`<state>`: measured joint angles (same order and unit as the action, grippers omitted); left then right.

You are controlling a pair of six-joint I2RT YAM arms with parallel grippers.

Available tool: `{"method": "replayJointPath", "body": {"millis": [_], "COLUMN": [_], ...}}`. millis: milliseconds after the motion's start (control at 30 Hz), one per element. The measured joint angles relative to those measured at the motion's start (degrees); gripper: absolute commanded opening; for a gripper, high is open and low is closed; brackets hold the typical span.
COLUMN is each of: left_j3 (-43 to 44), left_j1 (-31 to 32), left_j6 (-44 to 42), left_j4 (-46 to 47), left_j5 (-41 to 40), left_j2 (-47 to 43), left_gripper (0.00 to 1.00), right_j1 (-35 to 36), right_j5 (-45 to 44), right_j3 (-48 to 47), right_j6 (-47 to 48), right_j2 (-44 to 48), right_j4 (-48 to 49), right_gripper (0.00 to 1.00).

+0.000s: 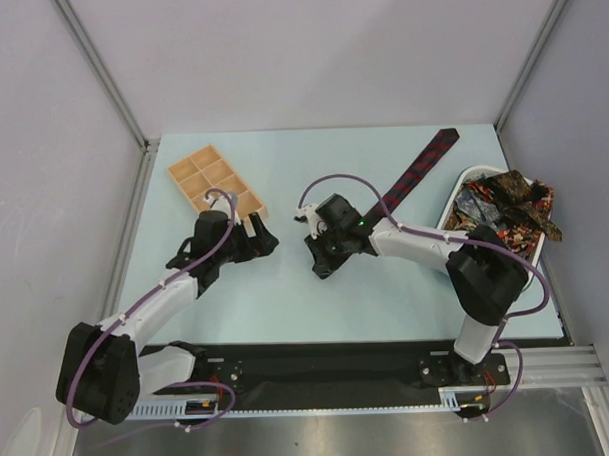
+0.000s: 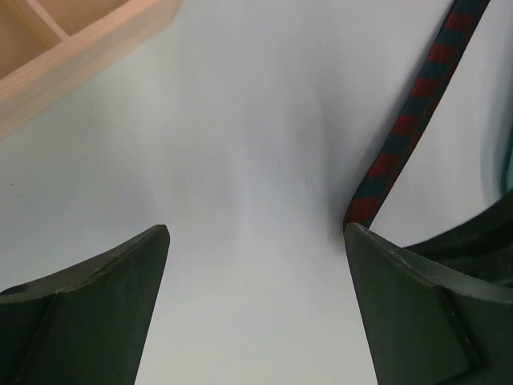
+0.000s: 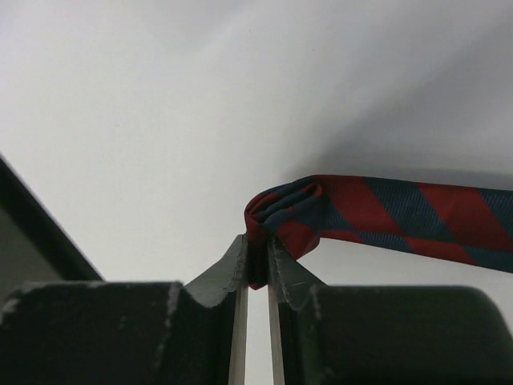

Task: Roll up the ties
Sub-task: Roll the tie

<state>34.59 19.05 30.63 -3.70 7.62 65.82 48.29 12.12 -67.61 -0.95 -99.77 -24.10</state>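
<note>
MID-TABLE: The navy-and-red diagonally striped fabric necktie (image 1: 418, 169) lies stretched across the pale blue-green tabletop (image 1: 287, 309). Its broad pointed end reaches toward the far right corner, and its narrow end is curled into a small roll near the centre. My right pincer (image 3: 256, 245) pinches that roll, jaws pressed nearly together on the folded fabric. My left pincer (image 2: 256, 233) hovers just beside it, fingers spread wide with only bare table between them. The striped band runs up to one of its fingers (image 2: 417, 321), though I cannot tell whether the two touch. Beyond my left arm, a light wooden compartment tray (image 1: 215, 181) sits at an angle near the far left. At the right edge, a white oval bin (image 1: 475, 171) holds a tangled heap of patterned ties in dark red, brown and gold (image 1: 509, 203).
</note>
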Motion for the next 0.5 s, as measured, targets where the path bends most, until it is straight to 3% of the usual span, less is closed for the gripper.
{"method": "replayJointPath", "body": {"millis": [233, 500], "left_j3": [-0.55, -0.13], "left_j1": [7.26, 12.83], "left_j6": [-2.78, -6.86], "left_j4": [0.92, 1.46], "left_j5": [-3.74, -7.41], "left_j2": [0.37, 3.39], "left_gripper": [0.96, 0.96], "right_j1": [-9.05, -16.11], "right_j5": [18.43, 36.39], "right_j3": [-0.17, -0.87], "right_j6": [-1.64, -2.78], "right_j2": [-1.31, -10.25], "right_j4": [1.33, 4.07], "right_gripper": [0.03, 0.04]}}
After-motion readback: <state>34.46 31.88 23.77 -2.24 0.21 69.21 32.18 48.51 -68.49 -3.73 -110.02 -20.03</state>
